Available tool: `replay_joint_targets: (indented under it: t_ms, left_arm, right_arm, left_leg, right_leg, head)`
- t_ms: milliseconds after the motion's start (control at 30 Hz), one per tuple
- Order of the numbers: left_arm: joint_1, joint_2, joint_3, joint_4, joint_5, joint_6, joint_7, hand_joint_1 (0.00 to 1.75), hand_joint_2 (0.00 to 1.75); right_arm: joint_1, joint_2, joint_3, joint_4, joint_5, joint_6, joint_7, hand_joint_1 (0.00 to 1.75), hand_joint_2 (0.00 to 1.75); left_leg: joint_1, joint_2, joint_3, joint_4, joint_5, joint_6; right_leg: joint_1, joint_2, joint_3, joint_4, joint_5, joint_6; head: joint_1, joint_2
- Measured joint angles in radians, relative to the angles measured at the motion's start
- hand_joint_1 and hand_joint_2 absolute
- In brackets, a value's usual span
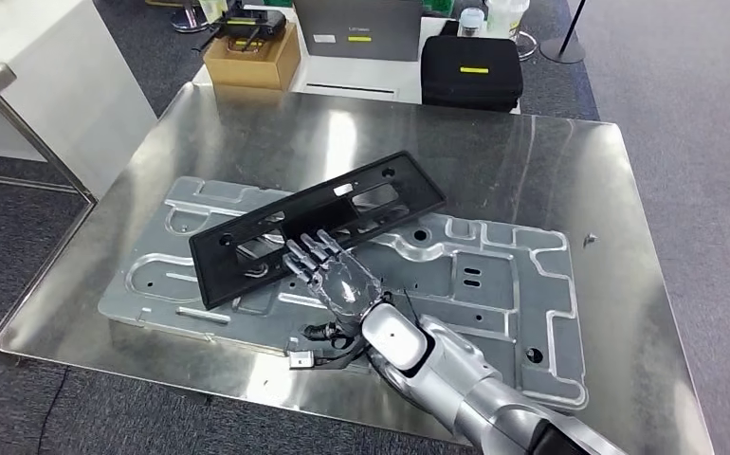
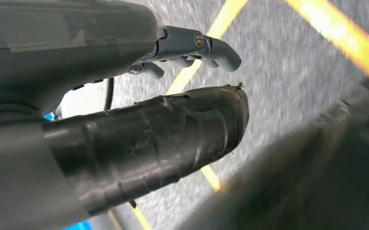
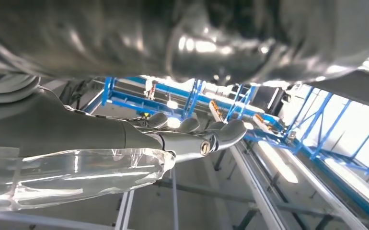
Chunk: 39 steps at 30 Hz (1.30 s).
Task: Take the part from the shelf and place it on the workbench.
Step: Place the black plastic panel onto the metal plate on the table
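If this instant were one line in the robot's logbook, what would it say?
black part: lying across silver panel on workbench | right hand: open, over the part's near edge | left hand: holding nothing, above floor

A shiny steel tabletop (image 1: 551,152) carries a large stamped metal panel (image 1: 494,284) lying flat on it. A long black part (image 1: 247,237) lies slantwise across that panel.

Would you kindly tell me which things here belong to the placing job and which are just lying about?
Job: black part, workbench, right hand over the part's near edge.

Lying about: metal plate under the part, cardboard box, black case, left hand above the floor.
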Motion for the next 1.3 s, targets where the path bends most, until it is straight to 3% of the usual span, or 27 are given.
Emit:
replay_joint_targets:
  t_ms: [33,67,100,200,233,333,367,400,467,533,567,633,700,767,800,867,900,933,967,1033,1067,1100,1133,1167,1200,1233,1300]
  left_arm:
    - [0.001,-0.001,0.0,0.0,-0.002,-0.001,0.0,0.0,0.0]
    - [0.003,-0.001,0.0,0.0,-0.003,-0.001,0.0,0.0,0.0]
    - [0.003,-0.002,0.0,0.0,-0.003,-0.001,0.0,0.0,0.0]
    - [0.003,-0.003,0.001,0.0,-0.004,-0.003,0.001,0.0,0.0]
    - [0.004,-0.004,0.002,0.0,-0.004,-0.004,0.0,0.0,0.0]
    - [0.005,-0.006,0.003,0.0,-0.006,-0.005,0.0,0.0,0.0]
    - [0.005,-0.007,0.003,0.0,-0.006,-0.005,0.001,0.0,0.0]
    - [0.004,-0.008,0.003,0.0,-0.006,-0.005,0.001,0.0,0.0]
    - [0.004,-0.009,0.004,0.0,-0.008,-0.005,0.001,0.0,0.0]
    - [0.003,-0.009,0.004,0.0,-0.011,-0.005,0.001,0.0,0.0]
    - [0.003,-0.009,0.004,0.0,-0.013,-0.005,0.001,0.0,0.0]
    - [0.002,-0.009,0.004,0.0,-0.015,-0.005,0.0,0.0,0.0]
    - [0.002,-0.011,0.004,0.0,-0.016,-0.005,0.0,0.0,0.0]
    - [0.002,-0.016,0.004,0.0,-0.017,-0.005,0.0,0.0,0.0]
    - [0.002,-0.018,0.004,0.0,-0.018,-0.005,0.0,0.0,0.0]
    - [0.002,-0.02,0.004,0.0,-0.018,-0.004,0.0,0.0,0.0]
    - [0.002,-0.021,0.004,0.0,-0.018,-0.004,0.0,0.0,0.0]
    - [0.003,-0.022,0.004,0.0,-0.018,-0.004,0.0,0.0,0.0]
    - [0.003,-0.022,0.004,-0.001,-0.018,-0.004,0.001,0.0,0.0]
    - [0.004,-0.022,0.004,-0.001,-0.018,-0.004,0.001,0.0,0.0]
    - [0.005,-0.022,0.004,-0.001,-0.018,-0.004,0.001,0.0,0.0]
    - [0.005,-0.021,0.004,-0.001,-0.018,-0.004,0.001,0.0,0.0]
    - [0.005,-0.021,0.004,-0.001,-0.018,-0.004,0.001,0.0,0.0]
    - [0.005,-0.021,0.004,-0.001,-0.018,-0.004,0.001,0.0,0.0]
    - [0.004,-0.021,0.004,-0.001,-0.018,-0.004,0.001,0.0,0.0]
    - [0.003,-0.021,0.004,-0.001,-0.019,-0.003,0.001,0.0,0.0]
    - [0.001,-0.022,0.004,-0.001,-0.02,-0.002,0.001,0.0,0.0]
  right_arm:
    - [0.003,0.0,0.0,0.001,0.003,-0.002,0.003,0.0,0.0]
    - [0.006,0.0,0.0,0.001,0.004,-0.004,0.005,0.0,0.0]
    - [0.009,0.0,0.0,0.002,0.006,-0.004,0.006,0.0,0.0]
    - [0.009,0.001,0.0,0.002,0.008,-0.004,0.008,0.0,0.0]
    - [0.009,0.001,0.0,0.002,0.009,-0.004,0.009,0.0,0.0]
    - [0.012,0.002,0.0,0.003,0.013,-0.003,0.009,0.0,0.0]
    - [0.012,0.002,0.0,0.004,0.013,-0.003,0.009,0.0,0.0]
    - [0.012,0.002,0.0,0.004,0.014,-0.003,0.009,0.0,0.0]
    - [0.012,0.001,0.0,0.005,0.014,-0.003,0.009,0.0,0.0]
    - [0.013,0.0,0.0,0.006,0.014,-0.003,0.01,0.0,0.0]
    - [0.014,0.0,0.0,0.008,0.014,-0.002,0.011,0.0,0.0]
    - [0.014,-0.001,0.0,0.011,0.014,-0.002,0.012,0.0,0.0]
    - [0.013,-0.001,0.0,0.012,0.014,-0.002,0.012,0.0,0.0]
    - [0.011,0.002,0.0,0.012,0.014,-0.003,0.012,0.0,0.0]
    - [0.01,0.002,0.0,0.012,0.014,-0.003,0.012,0.0,0.0]
    - [0.011,0.003,0.0,0.013,0.014,-0.003,0.012,0.0,0.0]
    - [0.011,0.003,0.0,0.014,0.014,-0.003,0.012,0.0,0.0]
    - [0.012,0.003,0.0,0.014,0.014,-0.002,0.012,0.0,0.0]
    - [0.013,0.004,0.0,0.015,0.014,-0.002,0.012,0.0,0.0]
    - [0.014,0.005,0.0,0.016,0.015,-0.002,0.012,0.0,0.0]
    - [0.015,0.005,0.0,0.017,0.015,-0.002,0.012,0.0,0.0]
    - [0.017,0.005,0.0,0.019,0.015,-0.002,0.012,0.0,0.0]
    - [0.018,0.005,0.0,0.02,0.015,-0.002,0.012,0.0,0.0]
    - [0.019,0.005,0.0,0.02,0.015,-0.002,0.012,0.0,0.0]
    - [0.02,0.005,0.0,0.021,0.015,-0.002,0.012,0.0,0.0]
    - [0.019,0.005,-0.001,0.021,0.015,-0.003,0.012,0.0,0.0]
    - [0.019,0.005,-0.001,0.021,0.013,-0.004,0.012,0.0,0.0]
  left_leg:
    - [0.001,0.0,-0.012,0.055,-0.021,-0.003]
    - [0.003,0.0,-0.009,0.078,-0.024,-0.005]
    - [0.005,0.0,0.014,0.06,-0.009,-0.008]
    - [0.01,-0.002,0.135,-0.124,0.049,-0.013]
    - [0.009,-0.004,0.155,-0.162,0.054,-0.011]
    - [0.006,-0.007,0.153,-0.175,0.06,0.005]
    - [0.007,-0.005,0.148,-0.176,0.066,0.013]
    - [0.007,-0.002,0.141,-0.177,0.074,0.023]
    - [0.004,0.003,0.123,-0.179,0.089,0.043]
    - [-0.004,0.005,0.101,-0.178,0.105,0.054]
    - [-0.008,0.005,0.09,-0.178,0.114,0.056]
    - [-0.017,0.005,0.066,-0.178,0.134,0.058]
    - [-0.024,0.004,0.047,-0.178,0.153,0.058]
    - [-0.024,0.005,0.038,-0.182,0.173,0.052]
    - [-0.021,0.005,0.037,-0.188,0.184,0.047]
    - [-0.014,0.005,0.035,-0.204,0.206,0.035]
    - [-0.013,0.004,0.032,-0.206,0.2,0.029]
    - [-0.013,0.002,0.024,-0.191,0.17,0.024]
    - [-0.012,0.0,0.015,-0.157,0.119,0.018]
    - [-0.006,-0.001,-0.005,-0.036,0.01,0.005]
    - [-0.003,-0.001,-0.01,0.026,-0.013,-0.001]
    - [-0.001,-0.001,-0.006,0.071,-0.007,-0.007]
    - [0.002,-0.001,0.011,0.086,0.021,-0.014]
    - [0.006,-0.001,0.044,0.068,0.052,-0.02]
    - [0.011,-0.001,0.095,0.016,0.065,-0.026]
    - [0.013,-0.002,0.156,-0.06,0.054,-0.029]
    - [0.011,-0.005,0.236,-0.176,0.004,-0.016]
  right_leg:
    - [0.001,-0.001,-0.011,0.004,0.005,0.001]
    - [0.0,-0.001,-0.022,0.008,0.009,0.002]
    - [-0.001,-0.001,-0.031,0.015,0.011,0.004]
    - [-0.004,0.0,-0.06,0.042,0.013,0.013]
    - [-0.002,0.001,-0.068,0.05,0.016,0.019]
    - [0.003,0.004,-0.082,0.059,0.029,0.037]
    - [0.002,0.004,-0.086,0.064,0.022,0.043]
    - [0.001,0.004,-0.093,0.081,0.0,0.047]
    - [-0.001,0.004,-0.119,0.17,-0.083,0.053]
    - [-0.002,0.004,-0.145,0.288,-0.159,0.053]
    - [-0.002,0.004,-0.145,0.324,-0.171,0.051]
    - [0.003,0.004,-0.1,0.305,-0.138,0.04]
    - [0.013,0.004,-0.004,0.18,-0.099,0.015]
    - [0.023,0.004,0.07,0.061,-0.101,-0.001]
    - [0.028,0.004,0.084,0.03,-0.105,-0.005]
    - [0.031,0.003,0.079,0.008,-0.079,-0.006]
    - [0.029,0.001,0.073,-0.004,-0.062,-0.009]
    - [0.025,-0.001,0.063,-0.014,-0.043,-0.014]
    - [0.021,-0.003,0.05,-0.022,-0.024,-0.017]
    - [0.02,-0.003,0.015,-0.022,0.007,-0.019]
    - [0.019,-0.004,-0.004,-0.019,0.02,-0.016]
    - [0.017,-0.006,-0.025,-0.015,0.033,-0.013]
    - [0.013,-0.007,-0.047,-0.008,0.045,-0.008]
    - [0.009,-0.008,-0.071,0.002,0.056,-0.002]
    - [0.005,-0.009,-0.094,0.014,0.065,0.005]
    - [0.003,-0.009,-0.114,0.028,0.073,0.012]
    - [0.003,-0.009,-0.137,0.047,0.088,0.025]
  head:
    - [0.0,0.0]
    - [0.0,0.0]
    - [0.0,0.0]
    - [-0.001,0.0]
    - [-0.001,0.0]
    - [-0.001,0.0]
    - [-0.001,0.0]
    - [-0.001,0.0]
    - [-0.001,0.0]
    - [-0.001,0.0]
    - [-0.001,0.0]
    - [-0.001,0.0]
    - [-0.001,0.0]
    - [-0.002,0.0]
    - [-0.002,0.0]
    - [-0.001,0.0]
    - [-0.001,0.0]
    - [-0.002,0.0]
    - [-0.003,0.0]
    - [-0.006,0.0]
    - [-0.006,0.0]
    - [-0.006,0.0]
    - [-0.006,0.0]
    - [-0.006,0.0]
    - [-0.007,0.0]
    - [-0.007,0.0]
    - [-0.007,0.0]
